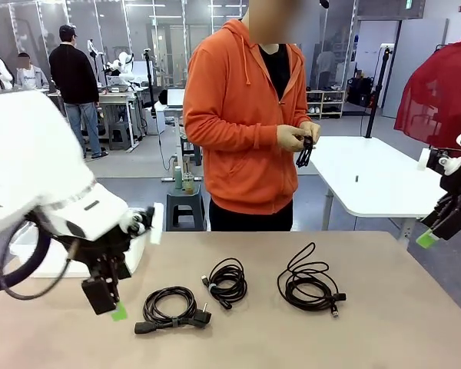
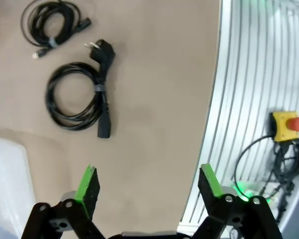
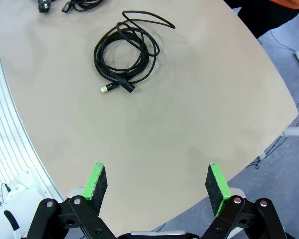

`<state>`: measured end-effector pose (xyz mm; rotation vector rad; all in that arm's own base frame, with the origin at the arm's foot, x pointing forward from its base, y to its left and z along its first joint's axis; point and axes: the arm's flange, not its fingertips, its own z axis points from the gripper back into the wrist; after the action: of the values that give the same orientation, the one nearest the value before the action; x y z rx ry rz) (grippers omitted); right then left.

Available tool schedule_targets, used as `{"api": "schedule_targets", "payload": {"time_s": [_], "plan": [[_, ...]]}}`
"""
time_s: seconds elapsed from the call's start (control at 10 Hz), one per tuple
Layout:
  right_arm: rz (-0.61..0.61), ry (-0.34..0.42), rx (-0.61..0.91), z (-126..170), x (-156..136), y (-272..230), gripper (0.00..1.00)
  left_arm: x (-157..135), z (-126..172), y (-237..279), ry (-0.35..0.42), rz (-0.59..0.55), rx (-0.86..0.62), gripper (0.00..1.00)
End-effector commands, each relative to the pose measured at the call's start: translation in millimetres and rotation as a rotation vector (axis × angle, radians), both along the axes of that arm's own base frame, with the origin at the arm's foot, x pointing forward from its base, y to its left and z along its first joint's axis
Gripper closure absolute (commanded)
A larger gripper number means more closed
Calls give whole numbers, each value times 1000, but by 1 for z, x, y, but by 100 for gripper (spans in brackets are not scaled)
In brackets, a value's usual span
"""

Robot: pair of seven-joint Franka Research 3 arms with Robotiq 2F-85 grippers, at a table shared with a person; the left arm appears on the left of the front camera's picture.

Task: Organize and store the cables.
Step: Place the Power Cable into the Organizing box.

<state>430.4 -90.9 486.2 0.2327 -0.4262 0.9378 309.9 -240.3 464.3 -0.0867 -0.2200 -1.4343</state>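
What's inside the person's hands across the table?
A small black cable hangs from the person's hands, which cover its upper part, so its plugs and full length can't be told.

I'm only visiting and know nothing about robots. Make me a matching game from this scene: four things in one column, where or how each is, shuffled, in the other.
1. cord with wall plug
2. cord with gold-tipped connector
3. small cable
4. left gripper

A. in the person's hands
B. open, empty
C. leftmost coil on the table
D. rightmost coil there

Pairs: 1-C, 2-D, 3-A, 4-B.
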Motion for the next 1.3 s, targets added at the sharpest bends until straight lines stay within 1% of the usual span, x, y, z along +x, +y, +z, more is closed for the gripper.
{"api": "schedule_targets", "payload": {"time_s": [0.0,0.1,0.2,0.4,0.5,0.6,0.7,0.8,0.9,1.1,1.2], "plan": [[5,7,4,3,3,-1,0,20,-17,-25,-31,35,115,0],[5,7,4,3,3,-1,0,27,-28,-46,-35,41,141,0],[5,7,4,3,3,-1,0,32,-40,-60,-60,30,177,0],[5,7,4,3,3,-1,0,46,-61,-75,-49,8,145,0],[5,7,4,3,3,-1,0,56,-72,-80,-76,30,179,0],[5,7,4,3,3,-1,0,60,-80,-83,-60,27,169,0],[5,7,4,3,3,-1,0,67,-85,-88,-61,20,161,0],[5,7,4,3,3,-1,0,73,-98,-93,-50,16,167,0],[5,7,4,3,3,-1,0,79,-104,-104,-36,15,193,0],[5,7,4,3,3,-1,0,88,-109,-109,-60,26,150,0],[5,7,4,3,3,-1,0,91,-114,-109,-44,33,171,0]]}}
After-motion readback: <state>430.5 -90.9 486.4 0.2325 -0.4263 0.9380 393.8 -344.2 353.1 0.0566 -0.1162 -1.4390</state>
